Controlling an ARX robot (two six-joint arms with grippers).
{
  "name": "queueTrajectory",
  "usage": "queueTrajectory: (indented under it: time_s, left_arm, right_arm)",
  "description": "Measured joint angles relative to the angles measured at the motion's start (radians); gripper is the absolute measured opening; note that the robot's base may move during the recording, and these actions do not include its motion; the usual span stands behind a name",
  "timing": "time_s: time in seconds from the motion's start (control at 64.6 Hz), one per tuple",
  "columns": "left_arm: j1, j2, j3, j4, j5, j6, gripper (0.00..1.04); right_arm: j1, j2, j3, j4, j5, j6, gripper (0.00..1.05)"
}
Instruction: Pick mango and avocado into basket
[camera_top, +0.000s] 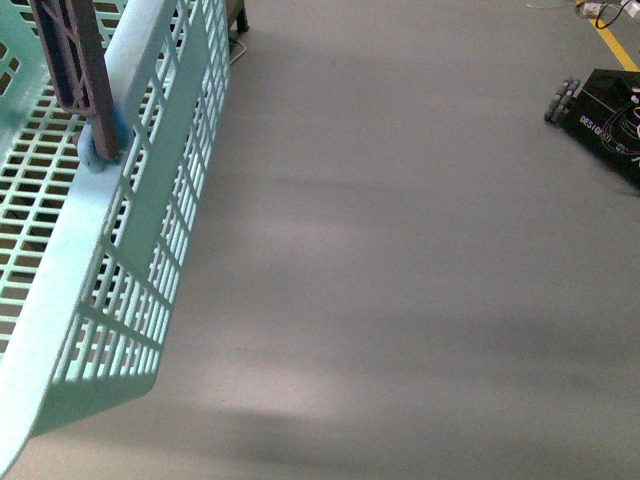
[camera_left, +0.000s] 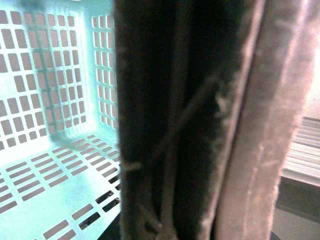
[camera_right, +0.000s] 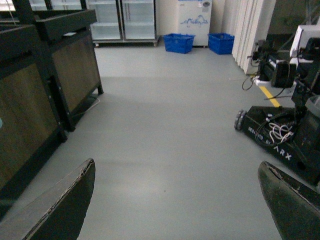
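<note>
Step in hand: locating the fruit. The basket (camera_top: 150, 190) is tilted at near left, and its visible interior is bare. Mango and avocado are not in view. Right jaws are wide apart and hold nothing. Left jaws cannot be told, because the handle (camera_left: 170, 125) fills that view. Next: bring either fruit into view.

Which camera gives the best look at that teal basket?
The front view: the basket shows its slotted side, rim and brown handle. The left wrist view shows only an inside corner; the right wrist view, none.
</note>
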Motion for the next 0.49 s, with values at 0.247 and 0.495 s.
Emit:
queueTrajectory:
  time_s: [0.247, 0.495]
  left_arm:
    - [0.0, 0.0, 0.0, 0.0, 0.0, 0.0, 0.15]
    - [0.0, 0.0, 0.0, 0.0, 0.0, 0.0, 0.15]
  right_arm:
    - [0.0, 0.0, 0.0, 0.0, 0.0, 0.0, 0.96]
    - [0.0, 0.0, 0.0, 0.0, 0.0, 0.0, 0.96]
